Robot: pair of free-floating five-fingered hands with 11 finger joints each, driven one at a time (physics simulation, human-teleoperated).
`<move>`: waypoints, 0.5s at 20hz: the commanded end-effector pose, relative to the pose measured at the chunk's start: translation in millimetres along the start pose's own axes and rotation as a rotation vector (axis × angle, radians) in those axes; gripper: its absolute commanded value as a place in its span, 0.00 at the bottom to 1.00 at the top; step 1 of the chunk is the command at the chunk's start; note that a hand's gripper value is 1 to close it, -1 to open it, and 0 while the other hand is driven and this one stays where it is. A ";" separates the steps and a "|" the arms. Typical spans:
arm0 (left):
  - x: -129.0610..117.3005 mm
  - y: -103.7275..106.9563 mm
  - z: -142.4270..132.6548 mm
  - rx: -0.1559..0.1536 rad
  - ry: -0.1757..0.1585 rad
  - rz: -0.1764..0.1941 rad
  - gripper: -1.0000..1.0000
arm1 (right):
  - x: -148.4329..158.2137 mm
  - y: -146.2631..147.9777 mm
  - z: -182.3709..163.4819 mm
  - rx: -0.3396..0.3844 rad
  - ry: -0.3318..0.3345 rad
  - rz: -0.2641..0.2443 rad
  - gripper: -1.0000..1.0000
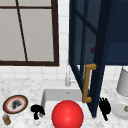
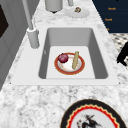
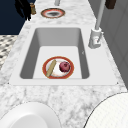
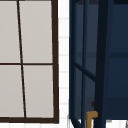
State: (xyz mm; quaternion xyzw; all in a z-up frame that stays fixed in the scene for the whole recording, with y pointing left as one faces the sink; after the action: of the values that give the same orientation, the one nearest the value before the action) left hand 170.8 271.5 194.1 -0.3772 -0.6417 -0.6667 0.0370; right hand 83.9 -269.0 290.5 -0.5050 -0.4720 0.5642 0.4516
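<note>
- Front view, nearest the camera: a red ball (image 1: 67,115) covered the front of the sink (image 1: 50,96), and the left hand (image 1: 37,110) hung just left of it over the sink's front left corner, its fingers curled with nothing in them.
- The right hand (image 1: 105,107) hung at the sink's front right corner, fingers spread and pointing up, holding nothing, just right of the lower edge of the open dark blue cabinet door (image 1: 100,50).
- On the bench (image 1: 22,85) to the left lay a dark-rimmed decorated plate (image 1: 15,104) with a small brown jar (image 1: 6,119) just in front of it; to the right lay a white plate (image 1: 120,110) with a small brown item on it, and a grey canister (image 1: 123,82) stood behind it.
- Left side view: inside the sink basin (image 2: 72,35) lay a red-rimmed plate (image 2: 69,71) carrying a dark red round fruit (image 2: 63,58) and a tan stick-shaped thing (image 2: 75,60), side by side and apart; a hand (image 2: 123,55) showed at the right edge, off the bench's front.
- Right side view: the same plate (image 3: 58,75) lay on the basin floor, the fruit (image 3: 65,66) on the faucet's side and the stick (image 3: 51,68) on the other; a hand (image 3: 23,8) hung beside the jar (image 3: 32,9) at the far end.
- Farther back stood the faucet (image 1: 67,77) behind the sink, and the door's brass handle (image 1: 87,83) hung above the sink's right part.
- Upper view, farthest: a dark-framed window (image 4: 27,60) filled the left, the open door (image 4: 100,62) the right.
</note>
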 end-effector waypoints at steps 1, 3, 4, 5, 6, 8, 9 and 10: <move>0.0 0.0 0.0 0.000 0.000 0.000 0.50 | -3.8 -17.1 3.7 -0.024 0.011 0.002 0.00; 0.0 0.0 0.0 0.000 0.000 0.000 0.50 | -5.2 -29.8 9.9 -0.027 0.005 0.002 0.00; 0.0 0.0 0.0 0.000 0.000 0.000 0.50 | -5.5 -35.2 13.9 -0.015 0.003 0.002 0.00; 0.0 0.0 0.0 0.000 0.000 0.000 0.50 | -6.5 -39.7 18.2 -0.016 0.005 -0.002 0.00; 0.0 0.0 0.0 0.000 0.000 0.000 0.50 | -7.2 -44.2 21.2 -0.024 0.004 -0.001 0.00; 0.0 0.0 0.0 0.000 0.000 0.000 0.50 | -7.6 -52.9 31.5 -0.023 0.004 -0.001 0.00; 0.0 0.0 0.0 0.000 0.000 0.000 0.50 | -8.3 -58.9 35.9 -0.025 0.003 0.000 0.00; 0.0 0.0 0.0 0.000 0.000 0.000 0.50 | -9.1 -65.2 40.2 -0.027 0.003 0.000 0.00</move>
State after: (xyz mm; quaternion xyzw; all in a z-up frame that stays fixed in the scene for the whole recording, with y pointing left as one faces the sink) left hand 170.8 271.5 194.1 -0.3772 -0.6417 -0.6667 0.0370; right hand 58.2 -271.2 342.4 -0.5072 -0.4740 0.5623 0.4493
